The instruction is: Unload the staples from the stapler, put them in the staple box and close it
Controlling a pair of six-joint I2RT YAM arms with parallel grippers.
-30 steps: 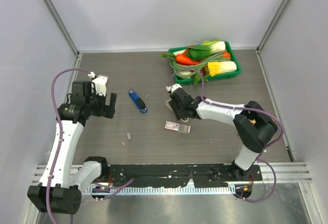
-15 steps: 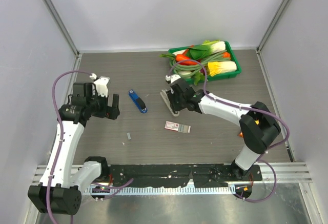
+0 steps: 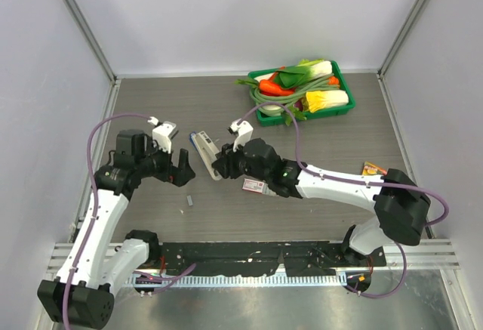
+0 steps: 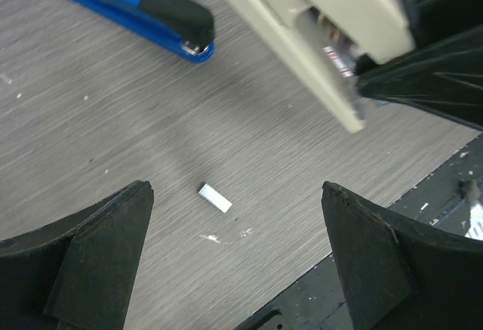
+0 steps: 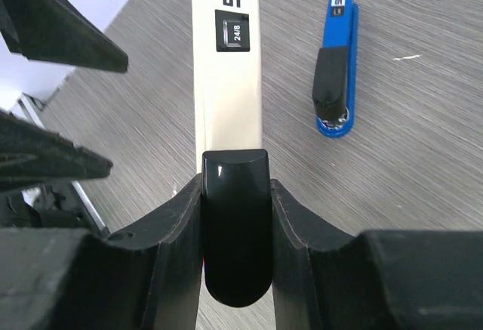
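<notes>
Pinching the black front end of the cream stapler (image 5: 226,81), your right gripper (image 5: 235,217) has both jaws pressed against its sides. The long cream body, printed 50 and 24/8, runs straight out from the jaws toward the far left. Your left gripper (image 4: 235,194) hangs above the table (image 4: 113,118) with its jaws spread wide and nothing in them.

The staples (image 4: 215,198) show as a short, thin, pale silvery strip lying flat on the grey wood-grain surface. From the top camera the strip's long axis runs roughly near to far; in the left wrist view it sits on a slant. You see it under the gap between the left gripper's two black fingers (image 4: 90,262), a little off centre and touching neither. From above it lies just near of the left gripper. It is well apart, to the near left, from the right gripper's jaws and the stapler they hold.

Farther out, the blue stapler (image 5: 336,66) rests flat on the table beside the cream one, roughly parallel to it. A small white-and-pink box (image 3: 254,186) peeks out beside the right arm, and a green basket (image 3: 349,92) of vegetables stands at the far right.
</notes>
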